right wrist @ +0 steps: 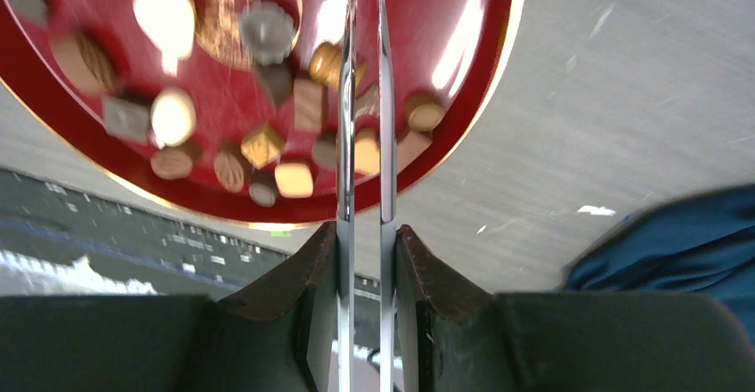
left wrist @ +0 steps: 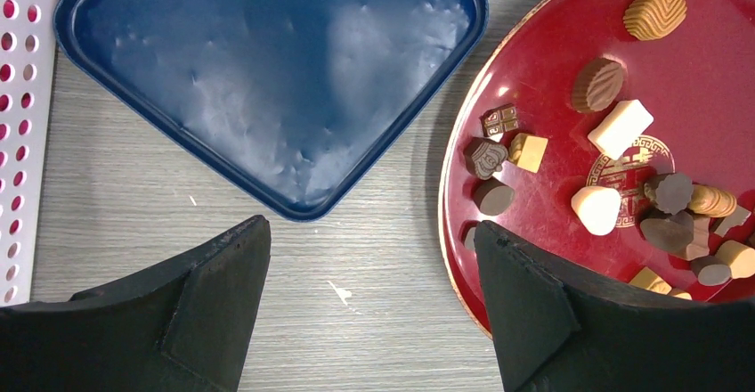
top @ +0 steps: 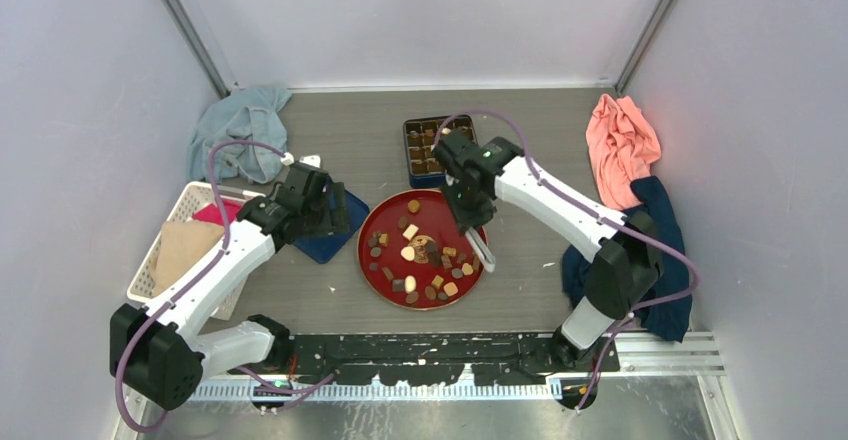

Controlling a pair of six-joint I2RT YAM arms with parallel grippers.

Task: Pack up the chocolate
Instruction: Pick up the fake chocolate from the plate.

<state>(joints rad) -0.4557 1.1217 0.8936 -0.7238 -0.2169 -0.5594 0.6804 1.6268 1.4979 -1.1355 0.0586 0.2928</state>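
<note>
We count many chocolate pieces (top: 408, 253) loose on red plate (top: 386, 210), table centre; box (top: 420, 150) at plate's 12 o'clock holds some, so we judge packing partway. Right gripper (right wrist: 367, 272) clamped on tongs (right wrist: 385, 98) over plate's 3 o'clock edge; left gripper (left wrist: 369, 232) spread wide, empty

On the bench (top: 520, 160) before me, the plate (top: 364, 252) sits in the middle with the chocolate (top: 408, 254) scattered on it. The box (top: 408, 155) is just behind it, the lid (top: 320, 245) just to its left, and the basket (top: 148, 265) further left at the bench's edge. My left gripper (left wrist: 371, 225) hangs above the lid, while my right gripper (right wrist: 367, 232) is over the plate's right side, with the tongs (right wrist: 385, 98) between its fingers above the pieces there. A cloth (top: 240, 130) lies in the back left corner, a second cloth (top: 620, 145) at the back right, and a third cloth (top: 655, 210) just in front of that.
</note>
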